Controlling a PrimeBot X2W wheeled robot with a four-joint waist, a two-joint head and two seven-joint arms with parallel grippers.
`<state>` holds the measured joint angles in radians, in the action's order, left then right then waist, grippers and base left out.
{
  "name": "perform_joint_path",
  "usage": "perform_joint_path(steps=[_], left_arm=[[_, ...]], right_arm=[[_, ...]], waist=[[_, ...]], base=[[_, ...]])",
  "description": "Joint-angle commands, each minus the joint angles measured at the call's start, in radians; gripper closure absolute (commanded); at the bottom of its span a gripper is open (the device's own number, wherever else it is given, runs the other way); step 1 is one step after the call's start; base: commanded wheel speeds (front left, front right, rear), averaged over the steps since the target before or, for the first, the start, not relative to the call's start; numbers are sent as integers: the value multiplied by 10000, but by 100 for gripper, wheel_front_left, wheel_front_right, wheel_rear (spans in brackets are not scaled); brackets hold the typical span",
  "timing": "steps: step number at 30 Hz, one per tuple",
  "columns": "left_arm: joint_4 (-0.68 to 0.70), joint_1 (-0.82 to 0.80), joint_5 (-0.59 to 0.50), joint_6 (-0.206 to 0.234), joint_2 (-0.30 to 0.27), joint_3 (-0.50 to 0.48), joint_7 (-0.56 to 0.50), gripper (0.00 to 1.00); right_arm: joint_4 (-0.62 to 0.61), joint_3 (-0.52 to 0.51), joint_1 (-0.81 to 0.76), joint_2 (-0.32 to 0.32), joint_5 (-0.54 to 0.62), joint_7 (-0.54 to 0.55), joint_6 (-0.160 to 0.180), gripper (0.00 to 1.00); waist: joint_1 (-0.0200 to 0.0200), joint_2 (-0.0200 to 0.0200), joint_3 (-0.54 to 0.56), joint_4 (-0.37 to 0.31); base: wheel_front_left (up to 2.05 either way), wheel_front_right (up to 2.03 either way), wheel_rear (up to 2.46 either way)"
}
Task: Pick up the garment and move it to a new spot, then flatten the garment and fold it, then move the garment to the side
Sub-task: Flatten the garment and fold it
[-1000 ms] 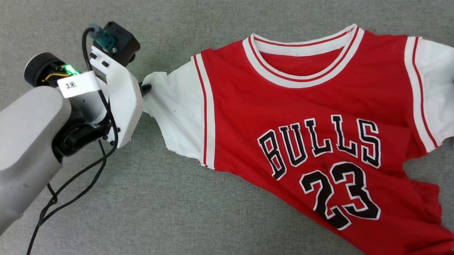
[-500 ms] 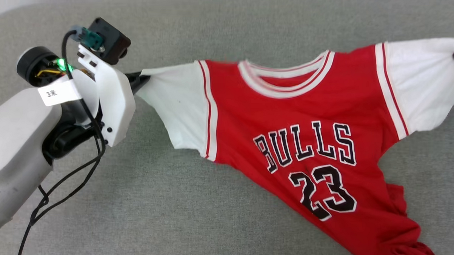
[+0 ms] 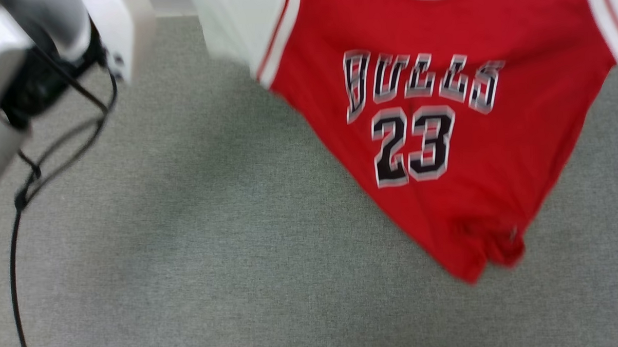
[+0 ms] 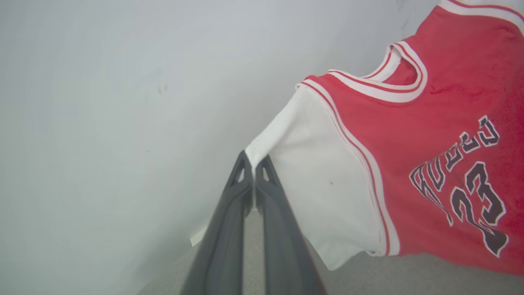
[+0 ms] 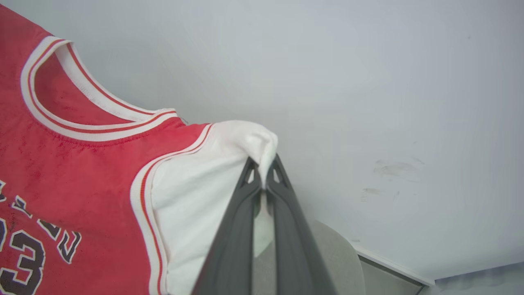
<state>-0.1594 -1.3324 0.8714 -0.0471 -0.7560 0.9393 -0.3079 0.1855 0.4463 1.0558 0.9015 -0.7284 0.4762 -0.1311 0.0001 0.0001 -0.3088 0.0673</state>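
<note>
Holding: the garment (image 3: 441, 138) was seen suspended by both white sleeves, collar at the top edge of the head view, hem bunched at lower right over the grey surface (image 3: 188, 260); contact there could not be told through the blur.
Left gripper (image 4: 253, 166): fingers were pressed together on one sleeve tip, centre of the left wrist view.
Right gripper (image 5: 262, 172): fingers were closed on a bunched fold of the other sleeve, centre of the right wrist view.
Reason, judged: sleeve tips were taken so the shirt would be spread wide, lettering outward, ready for laying flat.
Step, judged: carrying to a new spot; flattening and folding not yet done.
Backdrop: a pale wall (image 4: 102, 82) was noted behind.
</note>
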Motion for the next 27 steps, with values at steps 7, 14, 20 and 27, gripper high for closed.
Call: perform_joint_path(steps=[7, 14, 20, 27], left_arm=[[-1268, -2278, -651, -65, 745, -555, 337, 100], [-2912, -4411, -1239, -203, 1441, -1041, 1219, 100], [-4073, -5507, -1488, -361, 1756, -1252, 1955, 100], [-5148, -5465, -1477, -644, 1940, -959, 2531, 100]], right_arm=[[992, 9, 2759, -1135, 1529, -155, 7, 100], [2632, 2, 5380, -2148, 2865, -783, 7, 100], [3850, 133, 6909, -2807, 3588, -1402, 7, 100], [4838, 820, 7383, -3216, 3603, -1990, 7, 100]], waist=[[-1, -1, -961, -105], [-1, -1, -1680, -102], [-1, -1, -2125, -138], [-1, -1, -2586, -187]], base=[[0, 0, 0], [0, 0, 0], [0, 0, 0], [0, 0, 0]])
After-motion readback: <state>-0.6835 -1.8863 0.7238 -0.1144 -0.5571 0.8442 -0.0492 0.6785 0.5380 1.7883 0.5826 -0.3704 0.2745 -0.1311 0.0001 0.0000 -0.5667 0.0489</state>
